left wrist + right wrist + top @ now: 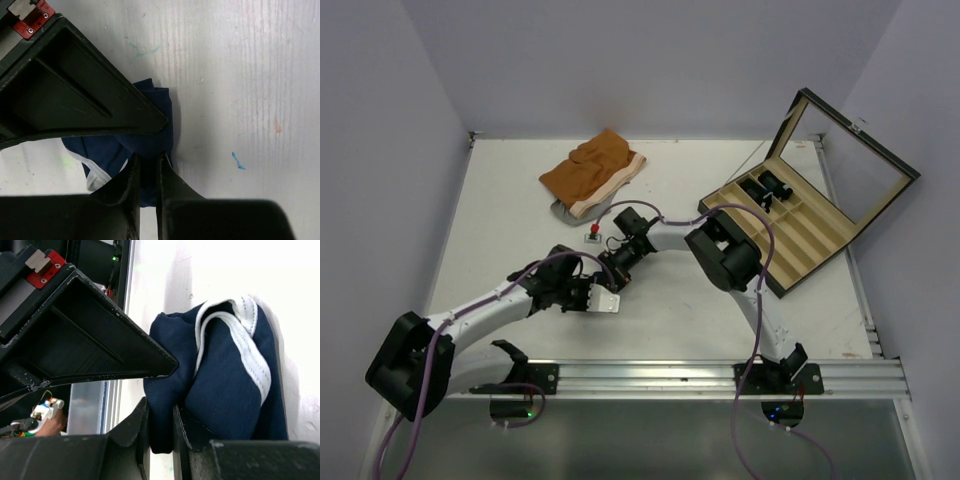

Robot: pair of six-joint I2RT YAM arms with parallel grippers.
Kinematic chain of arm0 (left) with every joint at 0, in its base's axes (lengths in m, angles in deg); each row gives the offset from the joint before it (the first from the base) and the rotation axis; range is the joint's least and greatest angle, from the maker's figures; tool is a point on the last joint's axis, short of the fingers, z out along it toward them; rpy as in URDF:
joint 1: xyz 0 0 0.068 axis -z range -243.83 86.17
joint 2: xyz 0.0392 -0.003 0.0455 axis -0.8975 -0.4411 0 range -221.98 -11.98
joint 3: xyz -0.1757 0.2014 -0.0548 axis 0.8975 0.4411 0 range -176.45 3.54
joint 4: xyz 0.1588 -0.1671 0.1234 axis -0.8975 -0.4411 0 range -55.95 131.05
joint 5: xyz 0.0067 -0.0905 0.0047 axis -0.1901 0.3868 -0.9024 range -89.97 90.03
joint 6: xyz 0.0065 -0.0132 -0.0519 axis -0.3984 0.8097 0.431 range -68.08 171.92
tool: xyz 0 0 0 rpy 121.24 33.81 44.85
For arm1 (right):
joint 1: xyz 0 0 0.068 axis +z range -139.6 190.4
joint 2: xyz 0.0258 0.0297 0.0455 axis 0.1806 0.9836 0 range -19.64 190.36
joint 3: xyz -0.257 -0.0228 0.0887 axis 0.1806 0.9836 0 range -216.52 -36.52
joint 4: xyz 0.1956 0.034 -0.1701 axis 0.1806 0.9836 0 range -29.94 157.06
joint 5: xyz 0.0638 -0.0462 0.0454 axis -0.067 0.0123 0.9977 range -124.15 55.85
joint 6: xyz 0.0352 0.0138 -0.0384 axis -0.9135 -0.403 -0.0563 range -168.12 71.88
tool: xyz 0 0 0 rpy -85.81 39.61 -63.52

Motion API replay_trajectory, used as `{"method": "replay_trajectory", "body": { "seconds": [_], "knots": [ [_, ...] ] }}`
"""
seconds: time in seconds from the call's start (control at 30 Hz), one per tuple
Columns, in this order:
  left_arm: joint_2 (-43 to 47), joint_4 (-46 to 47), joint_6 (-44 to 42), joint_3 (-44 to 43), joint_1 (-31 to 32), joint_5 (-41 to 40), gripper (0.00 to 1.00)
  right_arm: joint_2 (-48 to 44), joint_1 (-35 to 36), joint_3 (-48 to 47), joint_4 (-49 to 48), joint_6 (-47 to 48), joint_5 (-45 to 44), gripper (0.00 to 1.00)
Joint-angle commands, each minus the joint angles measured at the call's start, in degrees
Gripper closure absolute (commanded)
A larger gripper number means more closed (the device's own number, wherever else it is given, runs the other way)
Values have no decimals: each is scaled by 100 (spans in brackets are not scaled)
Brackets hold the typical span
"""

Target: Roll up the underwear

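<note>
The underwear (225, 390) is a bunched navy-blue bundle with white trim, lying on the white table. It also shows in the left wrist view (150, 135), partly under the gripper body. My right gripper (160, 412) is shut on a fold at the bundle's edge. My left gripper (148, 162) is shut on another navy fold. In the top view the two grippers, left (598, 297) and right (620, 268), meet nose to nose at the table's middle and hide the underwear.
Orange-brown shorts (592, 170) lie on a grey garment (563, 213) at the back. A small red plug of my right gripper's cable shows just beyond the grippers. An open wooden compartment box (800, 225) stands at the right. A metal rail (720, 375) runs along the near edge.
</note>
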Motion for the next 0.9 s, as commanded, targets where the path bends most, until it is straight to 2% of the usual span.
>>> {"method": "replay_trajectory", "body": {
  "seconds": [0.0, 0.03, 0.2, 0.3, 0.4, 0.67, 0.8, 0.87],
  "knots": [
    [-376, -28, 56, 99, 45, -289, 96, 285, -145, 200, 229, 0, -1207, 86],
    [-551, -150, 56, 64, 36, -297, 100, 241, -206, 191, 229, -27, -1233, 74],
    [-1035, -695, -66, -200, 36, -9, 100, -224, -514, 77, 536, 17, -1496, 42],
    [-1562, -1082, 3, -507, 27, 159, 100, -444, -768, -98, 809, 78, -1655, 26],
    [-2246, -1398, 65, -824, -8, 422, 100, -699, -980, -239, 985, 114, -1769, 15],
    [-3495, -2286, 178, -1913, -481, 1099, 100, -1419, -1770, -275, 1442, 518, -2121, 16],
    [-4732, -3312, 170, -3175, -868, 1381, 100, -1965, -2105, -47, 1425, 676, -2226, 26],
    [-5077, -3595, 170, -3565, -1062, 1599, 100, -2359, -2114, 76, 1416, 868, -2270, 30]
  ]
}}
